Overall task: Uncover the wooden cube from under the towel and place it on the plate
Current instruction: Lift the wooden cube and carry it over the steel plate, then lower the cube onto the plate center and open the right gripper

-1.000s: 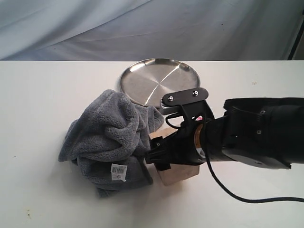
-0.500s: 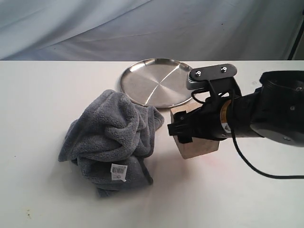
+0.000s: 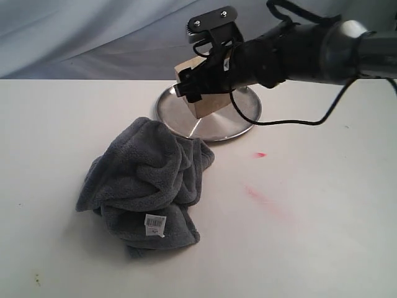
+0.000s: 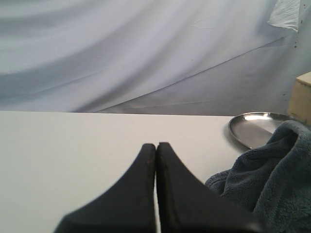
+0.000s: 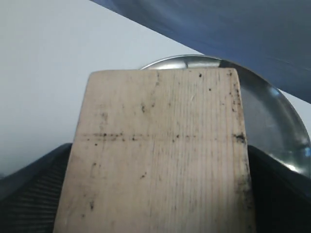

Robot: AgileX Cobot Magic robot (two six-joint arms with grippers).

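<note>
The pale wooden cube (image 3: 206, 102) hangs tilted over the silver plate (image 3: 242, 112), held by my right gripper (image 3: 197, 87), which is shut on it. In the right wrist view the cube (image 5: 160, 150) fills the middle between black fingers (image 5: 34, 194), with the plate (image 5: 272, 116) behind it. The blue-grey towel (image 3: 149, 186) lies crumpled on the table in front of the plate, its white barcode tag (image 3: 154, 225) showing. My left gripper (image 4: 156, 145) is shut and empty, low over the table beside the towel (image 4: 272, 184), with the plate (image 4: 257, 128) farther off.
The white table (image 3: 310, 236) carries red smears (image 3: 259, 154) to the right of the towel. A pale draped cloth (image 3: 93, 37) forms the backdrop behind the table. A black cable (image 3: 322, 115) trails from the right arm.
My right gripper has carried the cube up and away from beside the towel, toward the back, and now holds it over the plate. The towel has stayed put.
</note>
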